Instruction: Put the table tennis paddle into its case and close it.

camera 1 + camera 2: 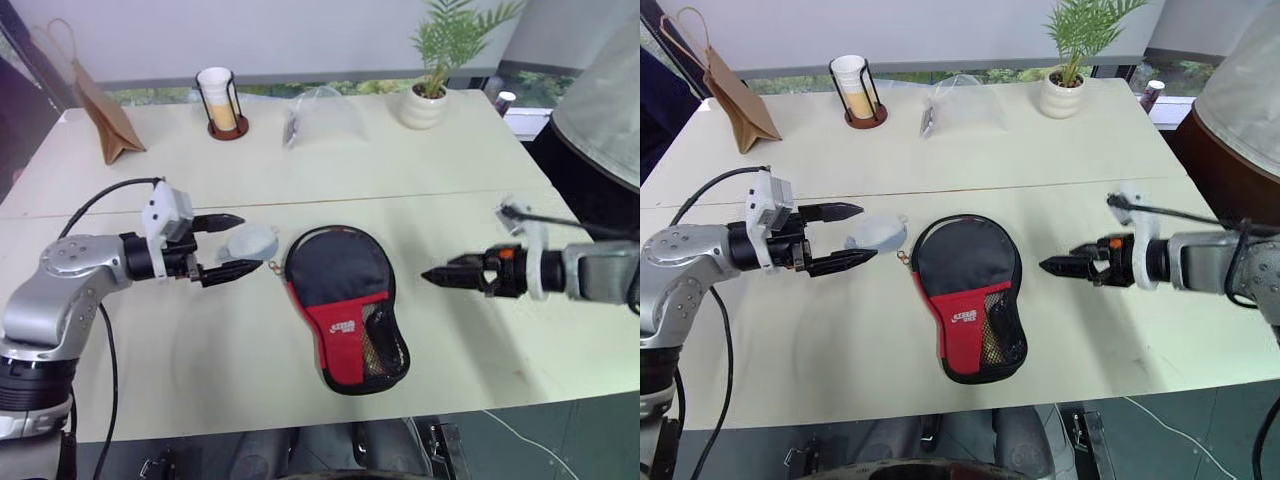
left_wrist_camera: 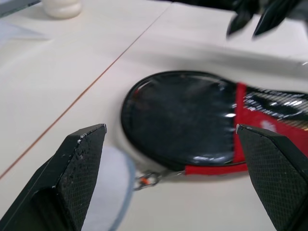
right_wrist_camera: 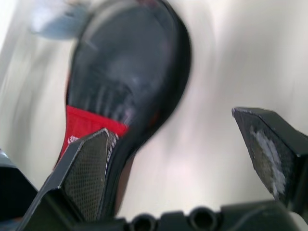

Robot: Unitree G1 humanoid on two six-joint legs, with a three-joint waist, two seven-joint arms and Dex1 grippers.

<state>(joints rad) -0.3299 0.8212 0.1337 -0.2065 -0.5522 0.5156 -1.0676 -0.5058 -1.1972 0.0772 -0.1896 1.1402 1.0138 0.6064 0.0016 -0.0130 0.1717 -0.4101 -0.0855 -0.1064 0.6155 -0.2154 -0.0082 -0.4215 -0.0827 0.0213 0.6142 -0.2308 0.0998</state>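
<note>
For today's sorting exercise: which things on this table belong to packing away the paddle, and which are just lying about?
Job: the case, both grippers, left and right.
Lying about: grey pouch, paper bag, cup in stand, potted plant, clear plastic cover.

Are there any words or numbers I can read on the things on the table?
None can be read.
White logo on the red panel of the case: too small and blurred to read.
Nothing shows on the cup, paper bag or plant pot.
</note>
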